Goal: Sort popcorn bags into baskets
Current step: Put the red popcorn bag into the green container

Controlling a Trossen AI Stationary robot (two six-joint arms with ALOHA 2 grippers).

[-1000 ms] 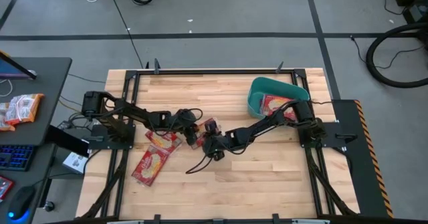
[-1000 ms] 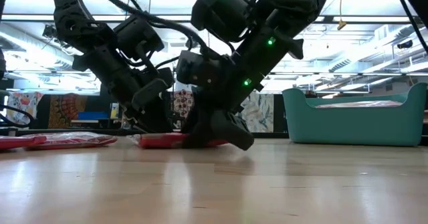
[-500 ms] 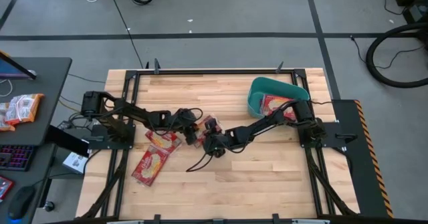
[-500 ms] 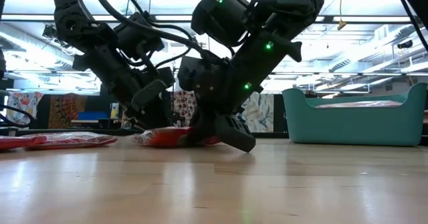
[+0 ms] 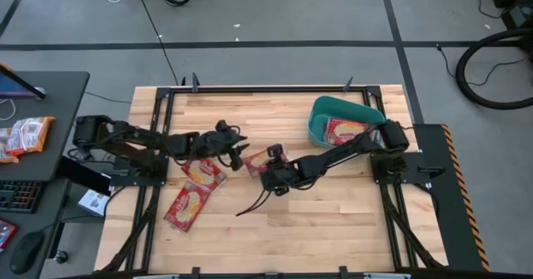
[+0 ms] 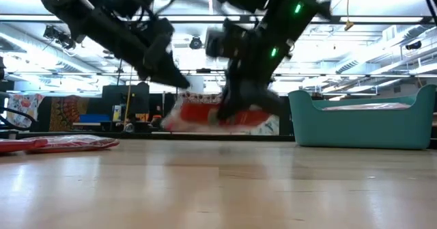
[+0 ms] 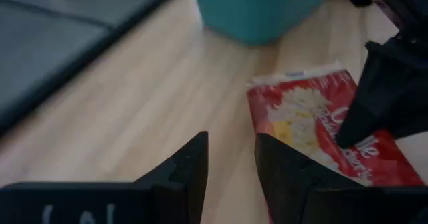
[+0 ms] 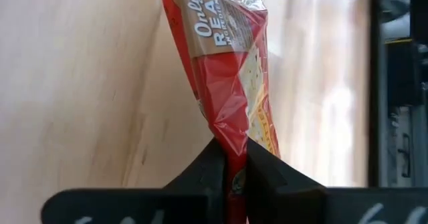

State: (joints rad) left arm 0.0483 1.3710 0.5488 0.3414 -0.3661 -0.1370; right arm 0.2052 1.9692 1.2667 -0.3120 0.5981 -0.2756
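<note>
Teal basket (image 7: 261, 10) cropped at frame edge

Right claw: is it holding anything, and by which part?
Yes. The right claw pinches a red popcorn bag by one crumpled edge, lifted off the table.

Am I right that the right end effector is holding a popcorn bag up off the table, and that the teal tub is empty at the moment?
Not quite. The right end effector does hold a popcorn bag clear of the table, but the teal tub is not empty: the high view shows a red packet already lying inside it.
</note>
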